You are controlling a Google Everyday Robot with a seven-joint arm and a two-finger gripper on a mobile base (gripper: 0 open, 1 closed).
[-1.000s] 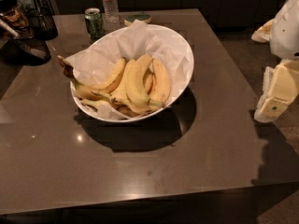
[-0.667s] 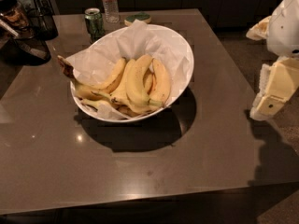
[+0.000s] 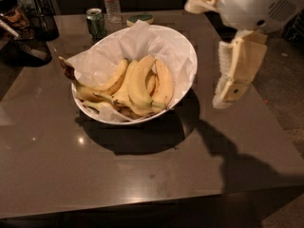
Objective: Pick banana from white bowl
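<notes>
Gripper (image 3: 227,91) hangs in the air at the right, above the table's right side, just right of the white bowl (image 3: 192,61) and not touching it. It holds nothing that can be seen; it is open. It throws a dark shadow on the near right of the table (image 3: 142,175).

White bowl sits mid-table, a bit toward the far side, lined with crumpled white paper (image 3: 137,42). Bananas (image 3: 140,82), several yellow ones, lie in the bowl's near half on the paper. One dark stem (image 3: 66,66) sticks out over the left rim.

Green can (image 3: 96,23) stands upright just beyond the bowl at far left, with a clear water bottle (image 3: 111,4) beside it on the right. A small flat green-topped object (image 3: 139,19) lies near the far edge. Dark clutter (image 3: 28,27) sits at the far left corner.
</notes>
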